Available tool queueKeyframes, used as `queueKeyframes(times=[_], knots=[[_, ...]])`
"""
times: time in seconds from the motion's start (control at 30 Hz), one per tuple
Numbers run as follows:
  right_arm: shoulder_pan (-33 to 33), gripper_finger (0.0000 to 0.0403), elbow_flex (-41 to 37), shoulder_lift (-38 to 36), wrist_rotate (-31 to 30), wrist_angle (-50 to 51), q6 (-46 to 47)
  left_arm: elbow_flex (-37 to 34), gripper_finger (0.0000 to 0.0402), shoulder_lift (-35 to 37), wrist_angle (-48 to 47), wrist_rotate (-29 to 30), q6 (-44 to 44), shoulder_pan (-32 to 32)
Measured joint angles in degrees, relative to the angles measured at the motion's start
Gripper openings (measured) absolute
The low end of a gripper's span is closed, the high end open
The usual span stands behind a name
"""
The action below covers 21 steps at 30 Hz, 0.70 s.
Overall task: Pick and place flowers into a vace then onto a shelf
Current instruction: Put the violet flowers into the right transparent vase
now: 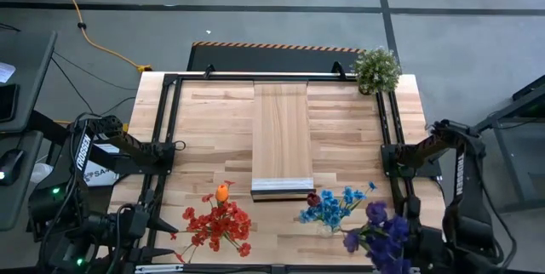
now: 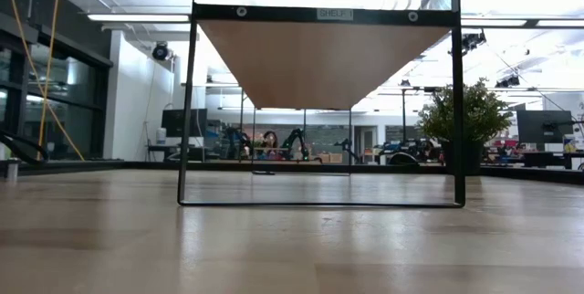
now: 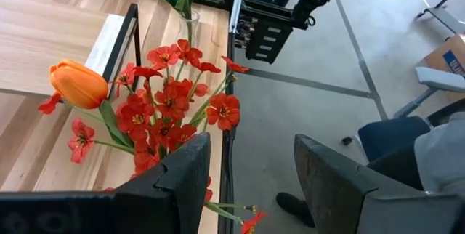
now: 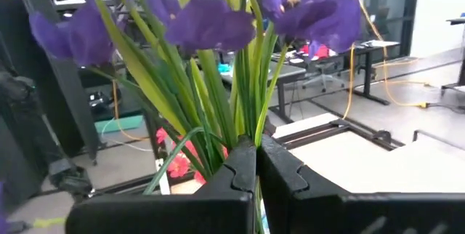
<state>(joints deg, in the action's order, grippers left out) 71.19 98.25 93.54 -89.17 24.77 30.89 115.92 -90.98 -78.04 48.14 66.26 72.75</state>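
Between the right gripper's [image 4: 256, 163] closed fingers sat the green stems of the purple flowers [image 4: 218, 23], pinched low, heads well above. Risked slipping or splaying on the carry, being thin stems under a top-heavy bunch. Could also snag the blue flowers [image 1: 330, 208] already standing in the glass vase [image 3: 187, 27] just beside, and tip it. Over the table's near left corner hovered the left gripper [image 3: 251, 183], fingers partly open, holding nothing, near the red flowers [image 1: 218, 225] and orange tulip [image 1: 222, 192]. Farther off stood the shelf [image 1: 283, 129], bare; potted plant [image 1: 376, 70] at the far right corner.
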Motion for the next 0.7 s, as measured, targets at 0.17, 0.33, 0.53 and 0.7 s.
queueKeyframes(times=[0.17,0.33,0.53,0.7], knots=[[0.0,0.0000,-2.8,0.0,1.4,-0.5,3.8,0.0,0.0232,0.0,0.0,-1.1,0.0,0.0],[1.4,0.0000,-3.6,0.0,0.5,-3.1,3.6,0.0,0.0232,0.0,0.0,-1.3,0.0,0.0],[0.8,0.0000,-3.6,0.3,1.5,-2.7,3.8,0.0,0.0232,0.0,0.6,-1.3,0.0,0.0],[-0.4,0.0000,-3.6,0.3,4.4,0.1,6.6,0.0,0.0232,0.0,0.5,-1.3,0.0,0.0]])
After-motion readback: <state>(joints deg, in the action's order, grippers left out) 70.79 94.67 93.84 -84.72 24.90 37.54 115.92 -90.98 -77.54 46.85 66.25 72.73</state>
